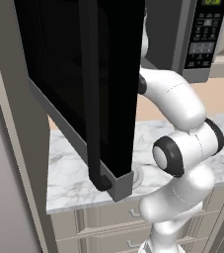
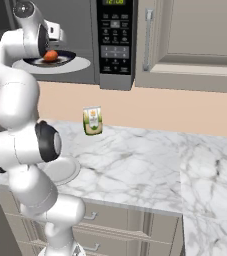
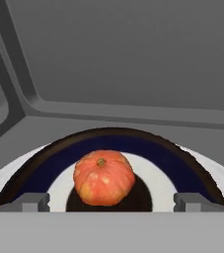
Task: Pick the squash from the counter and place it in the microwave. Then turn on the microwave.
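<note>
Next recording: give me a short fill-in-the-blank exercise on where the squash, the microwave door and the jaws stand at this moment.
1. The small round orange-red squash rests on the turntable plate inside the ____.
2. The black-fronted microwave's dark glass door stands ____.
3. The gripper has its jaws ____, one on each side of the squash.
4. The green-and-white carton stands on the white marble ____.

Missing words: microwave; open; open; counter

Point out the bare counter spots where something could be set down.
The counter is bare right of the carton, across the marble to the corner. The front left is crowded: a white plate beside the robot arm, with the open microwave door hanging above.
</note>
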